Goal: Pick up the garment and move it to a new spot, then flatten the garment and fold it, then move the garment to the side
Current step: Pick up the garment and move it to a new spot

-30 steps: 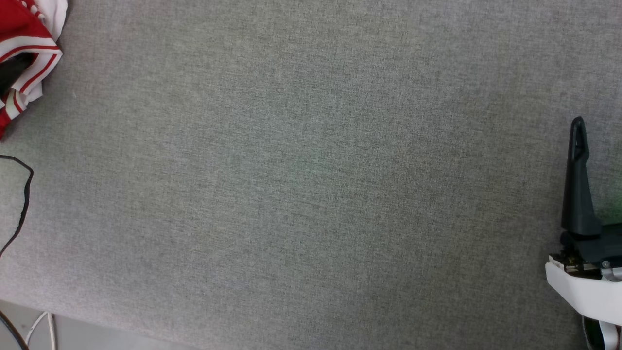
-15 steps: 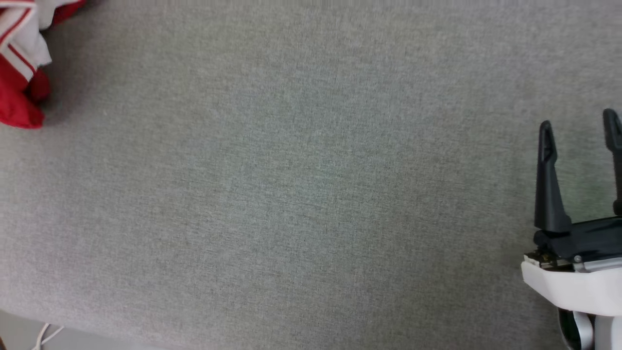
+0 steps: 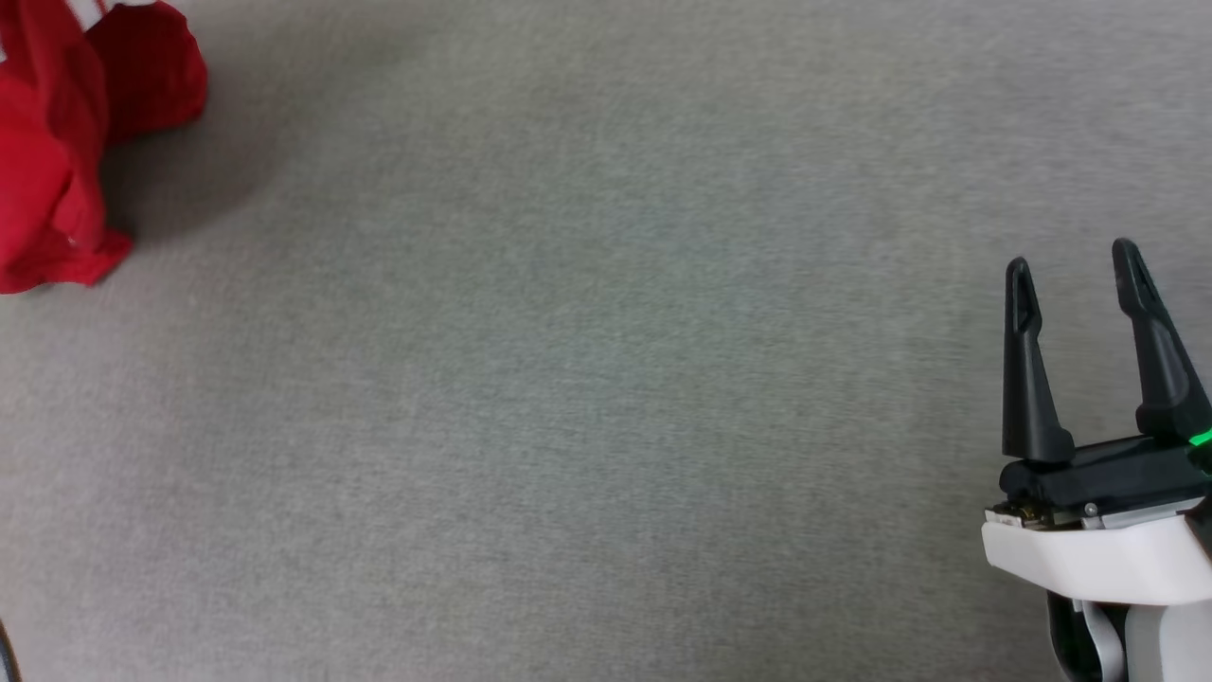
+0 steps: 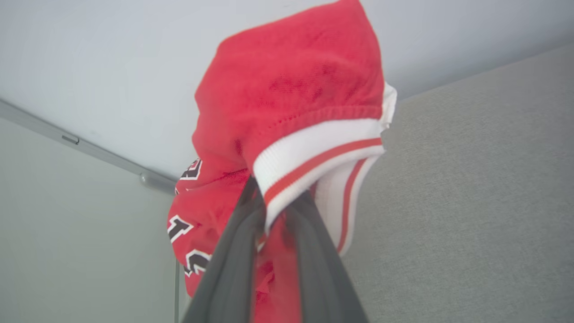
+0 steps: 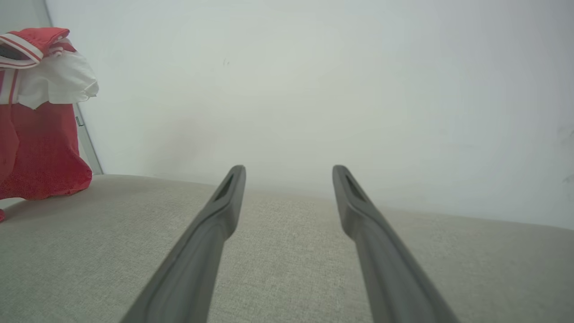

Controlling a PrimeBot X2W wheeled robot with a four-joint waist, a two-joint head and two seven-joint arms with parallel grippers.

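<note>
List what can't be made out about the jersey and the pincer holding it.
- Head view: jersey cut off by the left and top edges; its full shape is unknown.
- Left wrist view: left pincer fingertips buried under the striped trim; lettering mostly folded away, unreadable.
- Right wrist view: jersey cut by the left edge; whether its hem touches the grey surface is unclear.

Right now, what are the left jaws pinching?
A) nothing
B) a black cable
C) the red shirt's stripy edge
C: in the left wrist view, the left gripper has its jaws shut on the red shirt at its white-and-red stripy edge.
</note>
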